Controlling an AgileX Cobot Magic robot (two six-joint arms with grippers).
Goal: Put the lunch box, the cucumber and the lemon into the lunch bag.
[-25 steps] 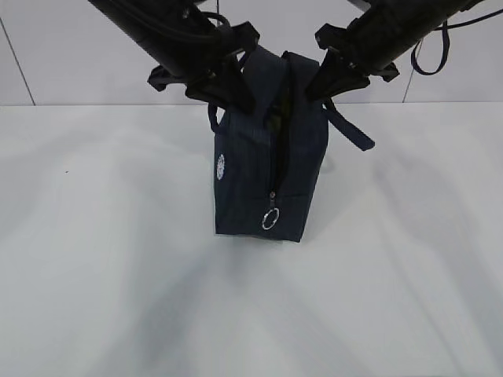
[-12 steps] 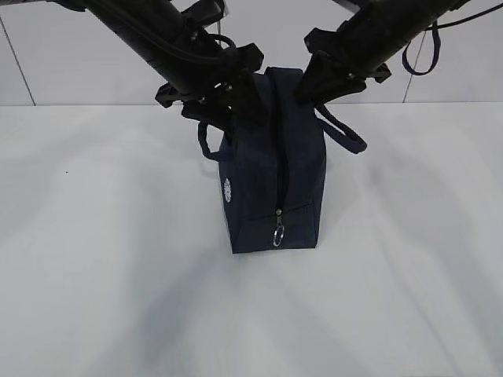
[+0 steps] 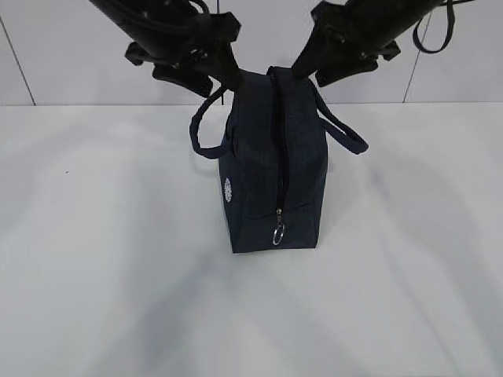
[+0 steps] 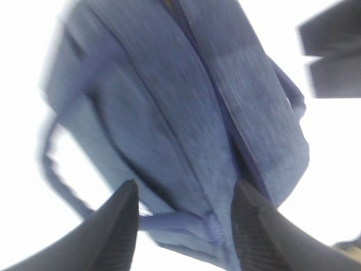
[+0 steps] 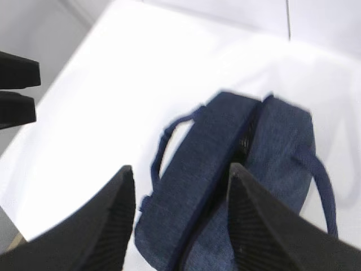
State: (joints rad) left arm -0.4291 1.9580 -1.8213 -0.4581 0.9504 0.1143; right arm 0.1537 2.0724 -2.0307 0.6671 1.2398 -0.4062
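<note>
Lunch bag stands upright on the white table, about midway between the left and right edges and nearer to the far edge than to the near one. It is dark navy and boxy. The zipper runs over the top and down the near end, where its metal ring pull hangs low. A small round white logo is on the side that faces the left edge. One loop handle hangs out to the left and the other handle to the right.

My left claw is above the far left top corner of the bag. In my left wrist view its two fingers stand apart and the bag is seen between them, blurred; they grip nothing. My right claw is above the far right top corner. Its fingers also stand apart, with the top of the bag below them, and they grip nothing.

Lunch box, cucumber and lemon I cannot see in any view.
</note>
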